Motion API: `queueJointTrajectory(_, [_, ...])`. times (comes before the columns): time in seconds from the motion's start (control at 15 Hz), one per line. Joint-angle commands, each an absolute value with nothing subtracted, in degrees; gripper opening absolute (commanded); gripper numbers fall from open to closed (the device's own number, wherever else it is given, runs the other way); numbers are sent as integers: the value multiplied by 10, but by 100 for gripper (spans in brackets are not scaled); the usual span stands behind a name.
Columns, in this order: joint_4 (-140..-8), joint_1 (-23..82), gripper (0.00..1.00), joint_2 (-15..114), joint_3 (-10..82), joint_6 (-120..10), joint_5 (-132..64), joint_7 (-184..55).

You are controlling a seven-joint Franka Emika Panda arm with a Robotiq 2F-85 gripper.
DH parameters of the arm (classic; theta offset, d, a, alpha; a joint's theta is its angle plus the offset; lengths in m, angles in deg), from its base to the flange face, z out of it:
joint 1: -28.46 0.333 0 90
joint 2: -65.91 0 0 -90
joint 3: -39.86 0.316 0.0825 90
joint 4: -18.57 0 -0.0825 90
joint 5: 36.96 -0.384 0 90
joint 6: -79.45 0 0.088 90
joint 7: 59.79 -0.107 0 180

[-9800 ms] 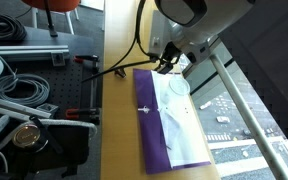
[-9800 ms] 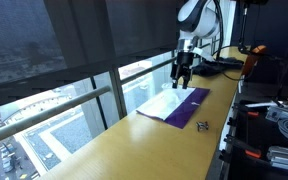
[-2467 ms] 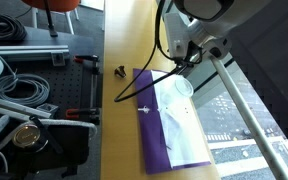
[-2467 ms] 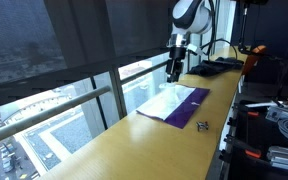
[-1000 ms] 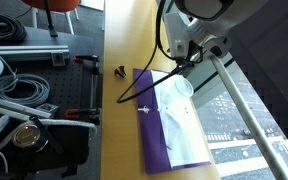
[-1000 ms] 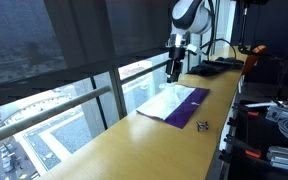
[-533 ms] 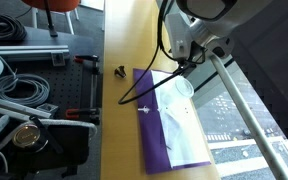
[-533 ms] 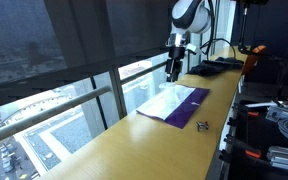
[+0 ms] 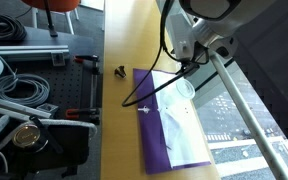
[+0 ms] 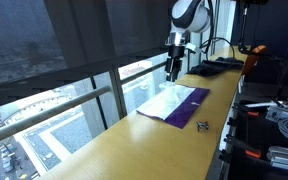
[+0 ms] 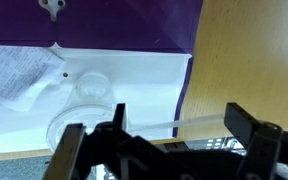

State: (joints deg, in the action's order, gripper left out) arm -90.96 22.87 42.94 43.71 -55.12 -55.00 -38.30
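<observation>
Over the far end of the purple mat point(image 9: 149, 146) in an exterior view, the gripper point(image 9: 189, 66) hangs above the white sheet point(image 9: 181, 125), and the clear cup point(image 9: 184, 88) sits on that sheet just below it in the picture

From the window side in an exterior view, the gripper point(image 10: 172, 68) hovers over the mat's window-side corner; the cup is too small to make out

Seen from the wrist, the gripper point(image 11: 162, 150) is spread wide and empty, its fingers point(image 11: 72, 150) well apart. The round cup point(image 11: 84, 100) lies ahead and to the left of their midline, beside a printed receipt point(image 11: 14, 75)
</observation>
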Motion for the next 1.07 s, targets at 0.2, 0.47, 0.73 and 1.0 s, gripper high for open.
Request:
queueJointTrajectory(0.2, [-883,222,100,433,434,-545,-527,-385])
queueJointTrajectory(0.47, [-864,213,100,434,431,-540,-530,-382])
queueJointTrajectory(0.73, [-846,198,100,435,428,-534,-534,-378])
queueJointTrajectory(1.0, [-837,184,100,436,427,-531,-537,-375])
